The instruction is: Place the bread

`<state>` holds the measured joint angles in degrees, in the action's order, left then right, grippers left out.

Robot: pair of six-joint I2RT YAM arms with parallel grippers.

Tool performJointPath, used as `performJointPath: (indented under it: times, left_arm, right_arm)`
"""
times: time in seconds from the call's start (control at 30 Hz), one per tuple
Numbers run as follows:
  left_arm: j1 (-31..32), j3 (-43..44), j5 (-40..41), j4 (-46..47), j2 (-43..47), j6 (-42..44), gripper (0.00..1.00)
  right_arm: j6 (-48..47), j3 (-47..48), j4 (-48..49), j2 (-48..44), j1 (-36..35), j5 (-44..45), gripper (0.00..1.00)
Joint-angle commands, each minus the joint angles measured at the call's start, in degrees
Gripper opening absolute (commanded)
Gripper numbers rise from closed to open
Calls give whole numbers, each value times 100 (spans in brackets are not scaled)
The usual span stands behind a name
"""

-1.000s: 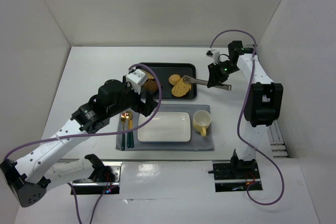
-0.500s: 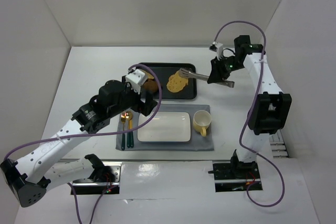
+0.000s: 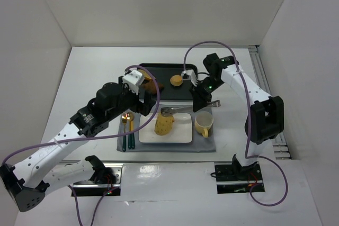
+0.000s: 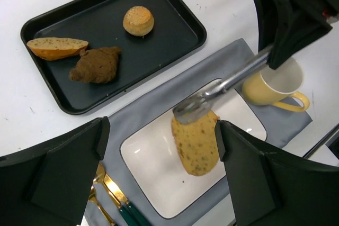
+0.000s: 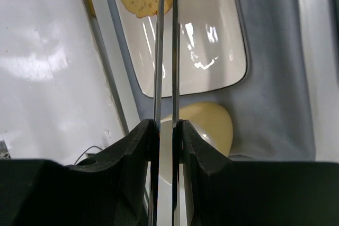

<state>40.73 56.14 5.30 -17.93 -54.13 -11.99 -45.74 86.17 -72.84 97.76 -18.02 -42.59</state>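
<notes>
The white bench (image 3: 85, 78) fills the top view. A black tray (image 4: 164, 35) sits at the upper left of my left wrist view, and a grey mat (image 4: 153, 107) lies just below it. A white plate (image 4: 153, 175) rests on the mat. My right fingers (image 5: 139, 157) are clenched on the metal tongs (image 4: 228, 83). The tongs pinch the bread (image 4: 197, 144) at its top end, over the middle of the plate. I cannot tell if it touches the plate. My left fingers (image 4: 63, 168) are spread wide and hold nothing.

Robotics lab: white-walled test enclosure (image 3: 169, 9)
</notes>
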Motion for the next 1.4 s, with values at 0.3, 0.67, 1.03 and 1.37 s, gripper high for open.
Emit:
performJointPath:
  times: [0.3,0.67,1.03,1.37]
  left_arm:
    - [5,-33,191,317,166,91,100]
    - [5,-33,191,317,166,91,100]
    - [5,-86,243,370,166,91,100]
    - [5,-86,296,370,166,91,100]
  right_arm:
    - [232,-382,42,-424,-386,743,31]
    - [232,-153,147,-538,-439,796,56]
    - [521,488,674,-1074,114,550,56]
    - [1689,-1372,3449,-2242,2335,1928,55]
